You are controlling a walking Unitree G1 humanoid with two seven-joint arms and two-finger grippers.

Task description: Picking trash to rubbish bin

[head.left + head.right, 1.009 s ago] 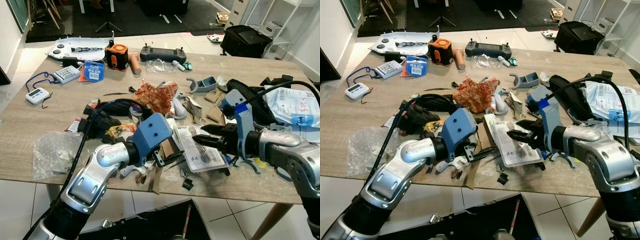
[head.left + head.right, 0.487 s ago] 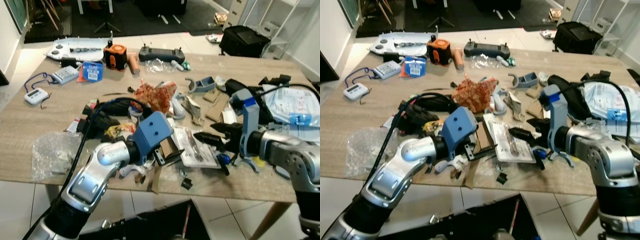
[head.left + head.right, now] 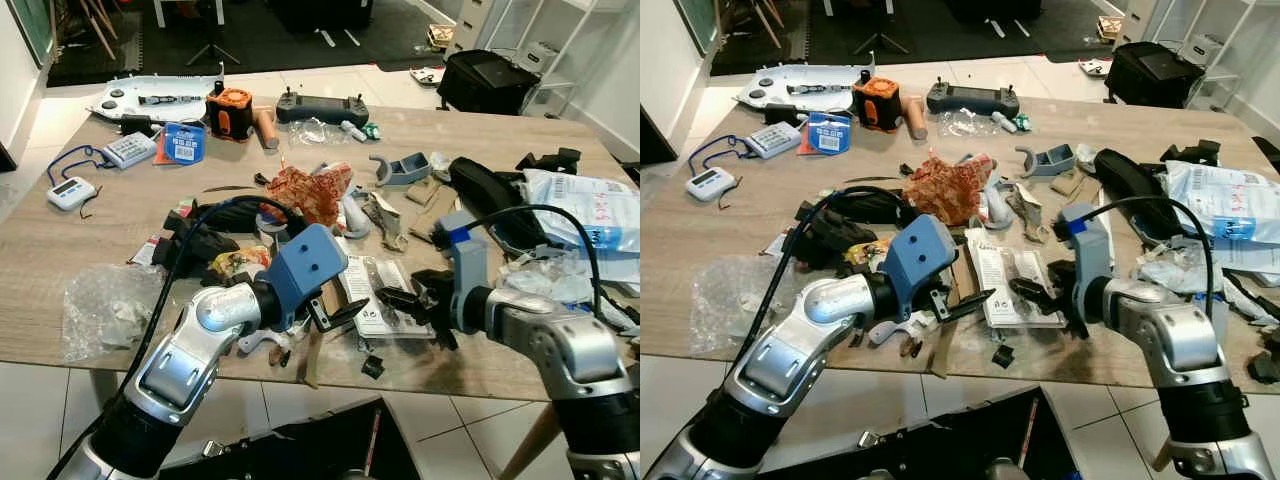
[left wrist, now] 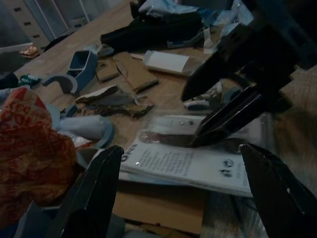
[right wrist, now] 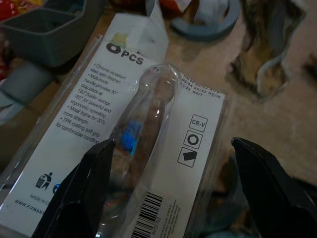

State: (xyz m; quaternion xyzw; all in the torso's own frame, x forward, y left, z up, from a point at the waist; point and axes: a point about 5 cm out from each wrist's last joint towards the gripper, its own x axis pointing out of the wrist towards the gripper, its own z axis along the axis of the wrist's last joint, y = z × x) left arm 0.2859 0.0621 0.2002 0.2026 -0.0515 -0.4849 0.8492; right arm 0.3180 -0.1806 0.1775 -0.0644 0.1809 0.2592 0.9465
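From the left eye view, a cluttered wooden table (image 3: pixel 60 235) holds an empty clear blister pack (image 3: pixel 375 295) with a white printed card, lying flat near the front edge. The right gripper (image 3: pixel 398 300), fingers spread, hovers right over the pack's 3 o'clock end. The left gripper (image 3: pixel 340 312), fingers spread, sits at the pack's 9 o'clock side, just beside it. A crumpled orange wrapper (image 3: pixel 312 192) lies at the pack's 11 o'clock. In the left wrist view, the pack (image 4: pixel 193 161) lies between that gripper's parted fingers (image 4: pixel 89 198), with the right gripper's tips over it. In the right wrist view, the pack (image 5: pixel 143 129) lies directly below, between the wide-apart fingers (image 5: pixel 79 193).
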